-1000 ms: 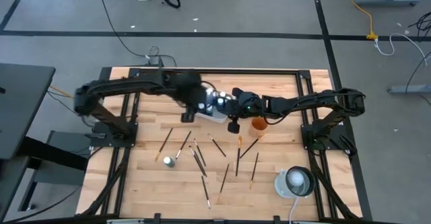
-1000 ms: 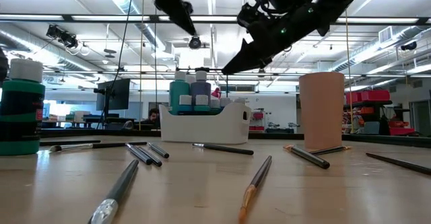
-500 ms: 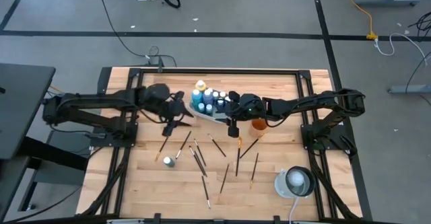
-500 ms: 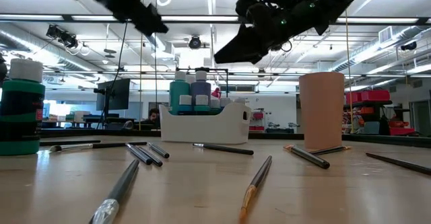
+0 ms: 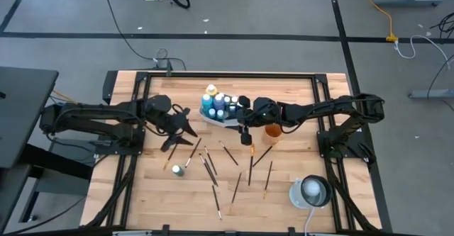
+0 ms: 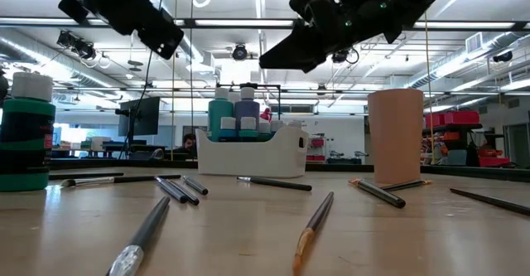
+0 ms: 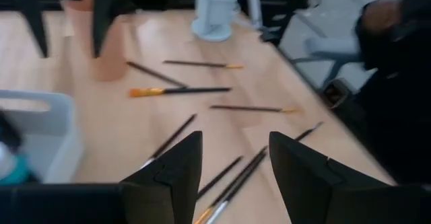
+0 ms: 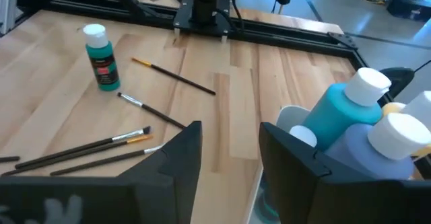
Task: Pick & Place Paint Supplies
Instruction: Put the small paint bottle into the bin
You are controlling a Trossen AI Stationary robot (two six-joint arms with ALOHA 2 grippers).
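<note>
Most of the bottles are already in: the white tray holds a cluster of paint bottles, and in my right wrist view a teal bottle and a lavender-blue one stand upright inside it with white caps. One teal bottle is left standing alone on the worktop, well apart from the tray; the low view shows it upright at the left of the picture.

The brushes are hardly begun, as far as I can judge. About a dozen paintbrushes lie scattered flat across the middle of the worktop, some in loose pairs, some crossing. One or two lie with their ends just beside the orange-brown cup; whether any brush stands inside it I cannot tell.

My right tool hangs above the worktop at the tray's near edge, beside the cup, jaws parted and grasping nothing. My left tool hovers off to the tray's left, over the nearest brushes, jaws part open and empty too; its wrist view shows brushes lying just past the fingers.

So I reckon the bottle part is nearly done, with one stray bottle left, and nearly all of the brush collecting is still ahead.
</note>
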